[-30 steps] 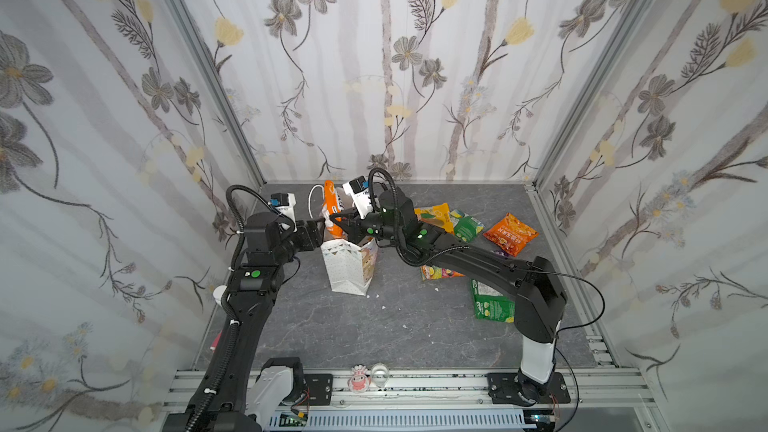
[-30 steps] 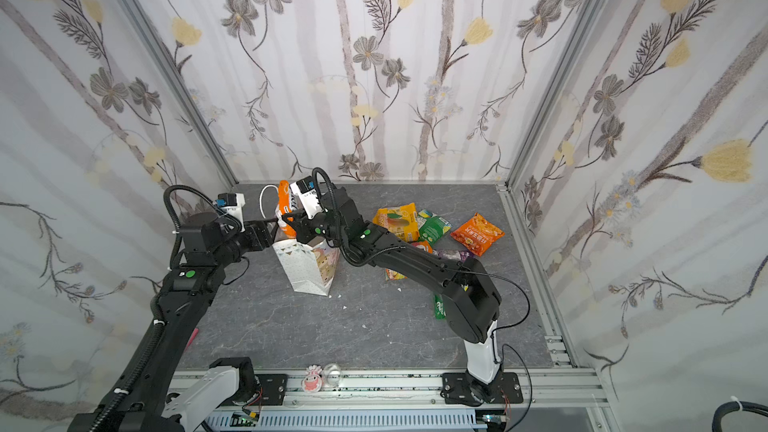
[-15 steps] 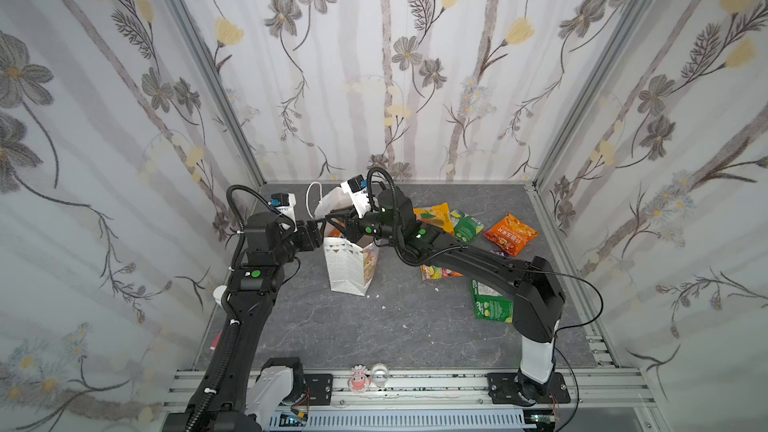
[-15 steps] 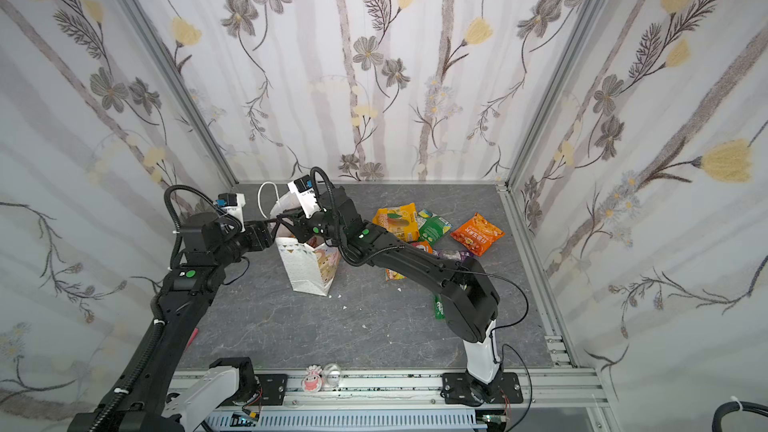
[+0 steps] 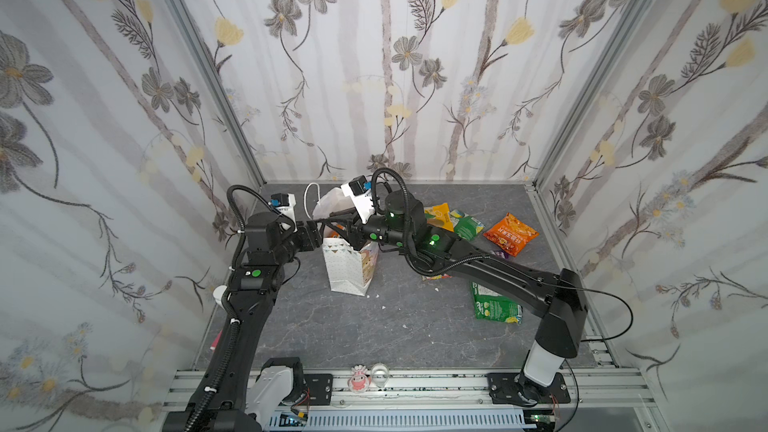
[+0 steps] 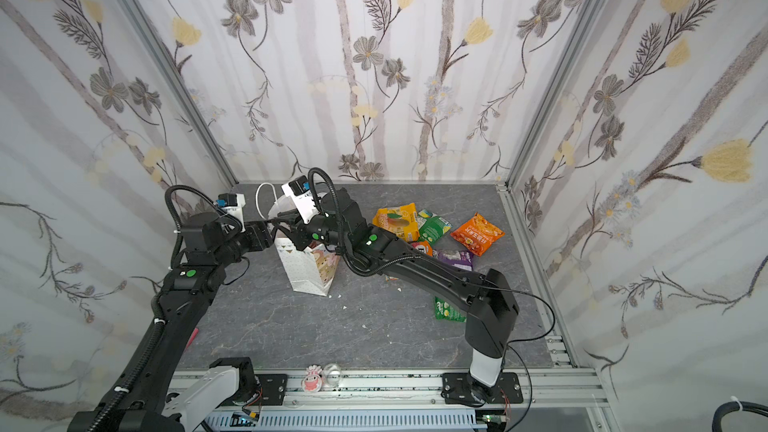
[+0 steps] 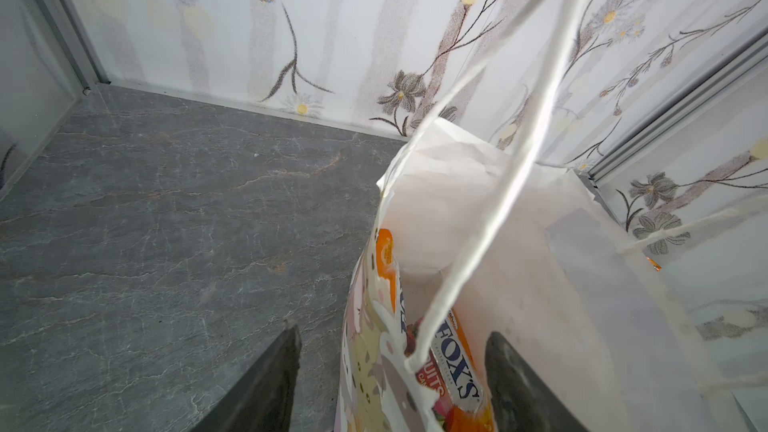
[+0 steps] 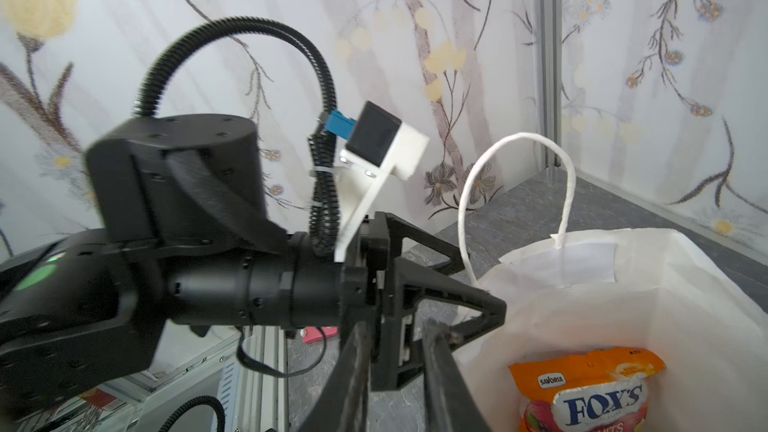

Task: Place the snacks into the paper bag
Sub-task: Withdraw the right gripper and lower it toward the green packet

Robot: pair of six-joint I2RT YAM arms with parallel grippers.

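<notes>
Paper bag (image 5: 347, 268) stands left of centre on table (image 5: 374, 326); FOX'S packet (image 8: 582, 392) in it. Loose snacks (image 5: 510, 234) lie right of bag, lone packet (image 5: 496, 308) nearer, apart.

Robot test cell, lab-type rig, not a home. Boxed in on three sides by floral-print panels (image 5: 374, 76) framed in aluminium posts (image 5: 208, 76). Grey stone-look desk (image 5: 374, 326) inside. Slotted aluminium rail (image 5: 436, 384) along the front edge, carrying bolted arm bases (image 5: 528, 388).

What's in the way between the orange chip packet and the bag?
On the table, a yellow packet, a green packet and the right arm lie between the chip packet and the bag. The bag's mouth is open, though the right pincer hangs over it and the left pincer straddles its rim.
</notes>
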